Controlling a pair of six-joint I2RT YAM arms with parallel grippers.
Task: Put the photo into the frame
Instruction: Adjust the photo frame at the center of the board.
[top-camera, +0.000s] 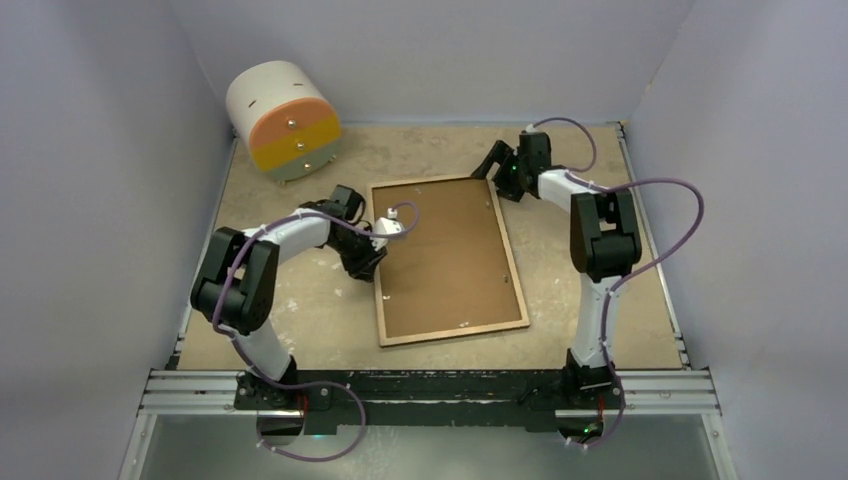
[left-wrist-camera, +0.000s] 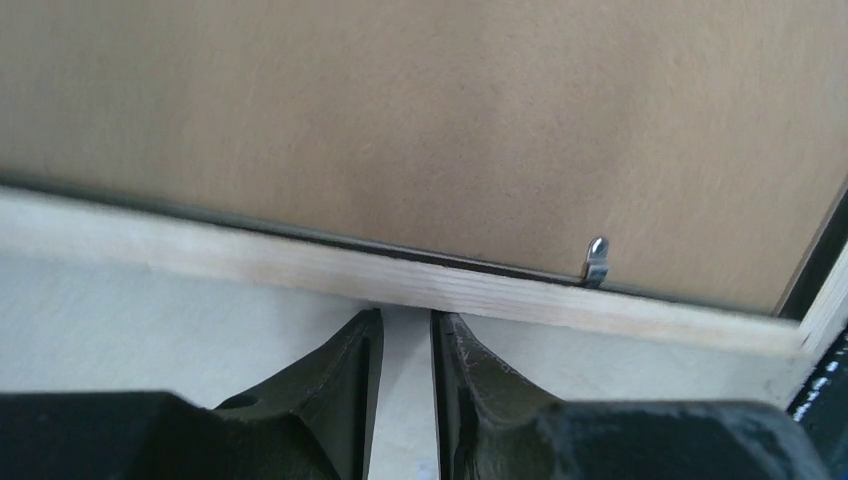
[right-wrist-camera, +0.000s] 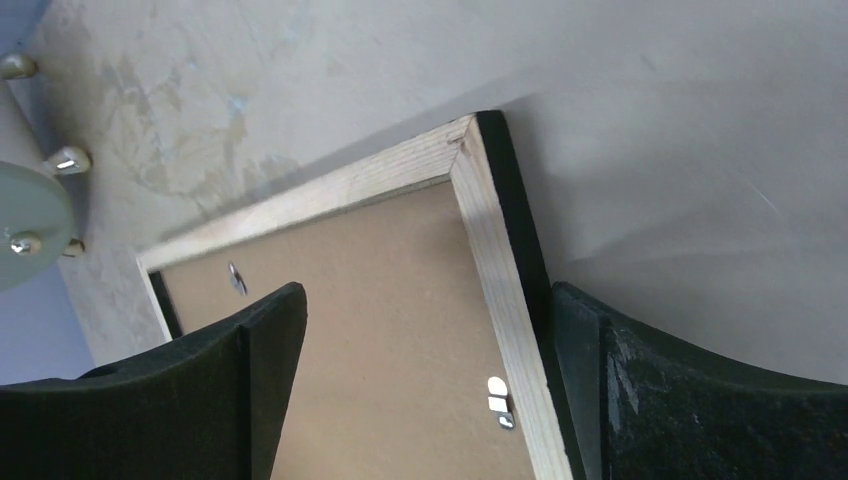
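Two arms reach to one frame (top-camera: 455, 335), which lies face down near the middle of the table (top-camera: 620, 300), its light wooden rim turned upward. Inside the rim sits a plain brown backing panel (top-camera: 445, 255), and it fills the whole opening.

At the left long side of the frame is the left gripper (top-camera: 378, 262). In the left wrist view its fingers (left-wrist-camera: 340, 370) are almost together, with only a slim gap between them, and nothing is seen in that gap except a pale surface. So this pincer grasps nothing. The fingertips point at the outer side of the wooden rim (left-wrist-camera: 300, 265) and are very close to it; whether they touch it cannot be told. A small metal clip (left-wrist-camera: 595, 262) stands at the inner edge of the rim, to the right of the fingers.

At the far right corner of the frame is the right gripper (top-camera: 497, 175). Its jaws are spread wide and released: in the right wrist view one finger hangs over the backing panel and the other is outside the black edge, with the rim (right-wrist-camera: 490, 230) between them. Another clip (right-wrist-camera: 498, 400) lies on the panel near this rim.

Far to the left stands a white cylinder (top-camera: 285, 120) with an orange and yellow face, well apart from the frame.
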